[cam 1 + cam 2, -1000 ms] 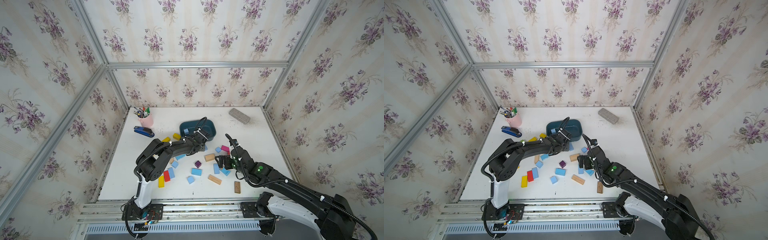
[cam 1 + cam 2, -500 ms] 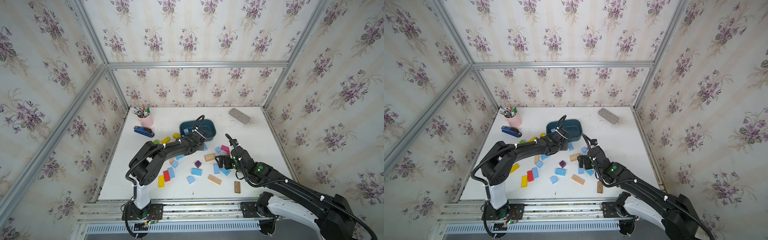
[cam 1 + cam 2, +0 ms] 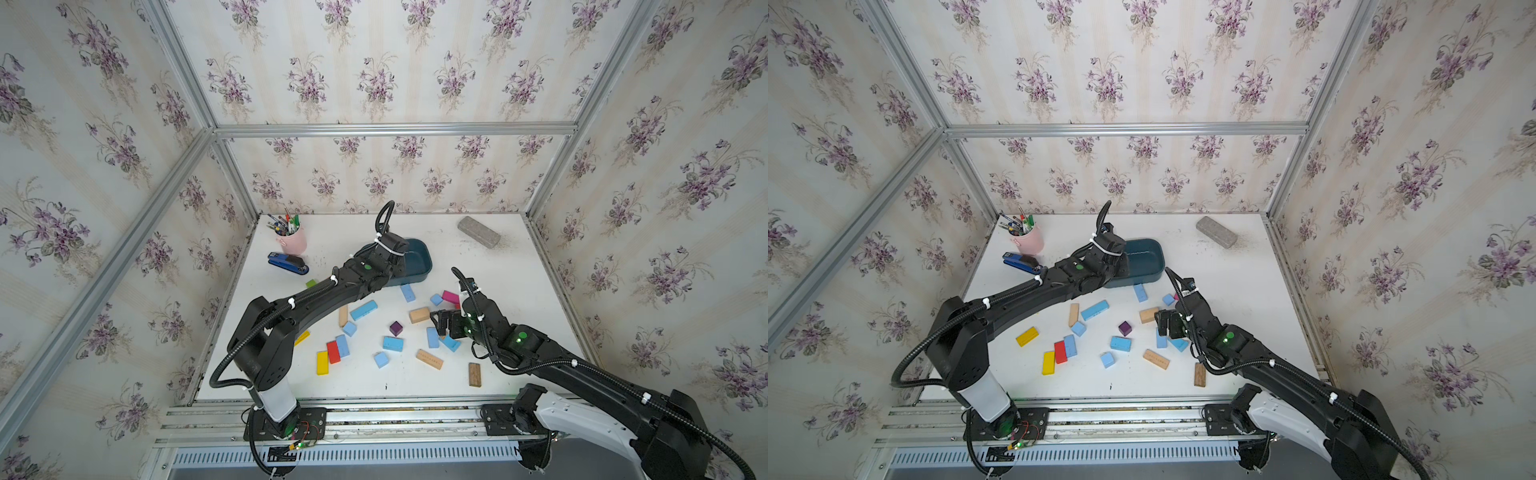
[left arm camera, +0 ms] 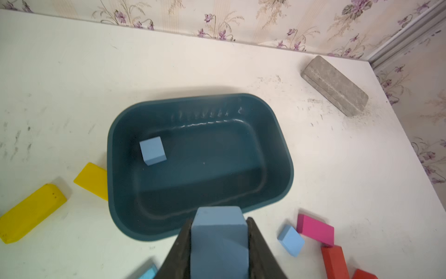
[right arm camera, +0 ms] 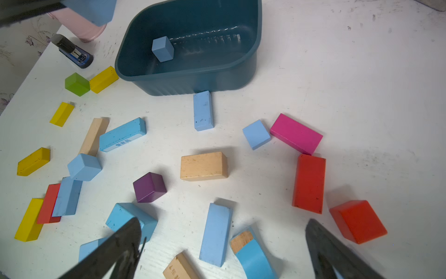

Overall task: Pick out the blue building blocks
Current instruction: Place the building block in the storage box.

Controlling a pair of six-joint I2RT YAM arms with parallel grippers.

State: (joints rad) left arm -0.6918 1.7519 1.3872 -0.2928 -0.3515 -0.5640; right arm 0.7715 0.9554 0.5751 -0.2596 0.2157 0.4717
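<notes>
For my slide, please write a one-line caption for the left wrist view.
Left tool grips a blue block by the teal bin rim; one blue cube already lies inside.

Eleven blue building blocks (image 5: 203, 111); four yellow blocks (image 5: 103, 79), four wooden blocks (image 5: 204, 166), three red blocks (image 5: 309, 183); one tub (image 5: 205, 83).

Both your top views looked down from high above the front rail toward the back wall. They stood far enough off to hold the whole bench (image 3: 498, 266) (image 3: 1233, 282) and both arms, and they shared nearly the same scene. Your left wrist camera sat close above the teal tub (image 4: 277, 145), looking past the left claw (image 4: 218, 225) toward the back wall. Your right wrist camera hung low over the bench, looking between the tips of the right claw (image 5: 223, 223) at that same tub (image 5: 193, 82). Both wrist views shared the tub and the blue cube (image 4: 152, 150) (image 5: 163, 48) inside it.
</notes>
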